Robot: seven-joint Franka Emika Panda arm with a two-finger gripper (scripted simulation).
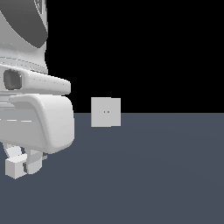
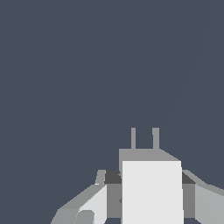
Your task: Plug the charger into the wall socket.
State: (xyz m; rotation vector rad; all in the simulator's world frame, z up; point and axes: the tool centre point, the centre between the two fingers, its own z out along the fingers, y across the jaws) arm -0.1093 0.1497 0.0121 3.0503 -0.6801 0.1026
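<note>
The end effector sits at the exterior view's lower left, beneath the large white body of the Panda arm that fills that side of the frame. Its fingers are closed against the two sides of the charger, which is held between them. In the wrist view the charger appears as a plain white oblong block flanked by the grey fingers, with two short grey prongs projecting side by side from its far end against the dark slate-blue floor. In the exterior view the charger shows only as a small white block below the arm's casing, raised slightly above the floor. The wall socket stands upright farther back on the floor, near the line where the floor meets the black background, to the exterior view's right of the arm. It is a flat, light-grey square plate with two tiny yellowish holes at its centre. The charger and the wall socket are well apart, with open floor between them.
</note>
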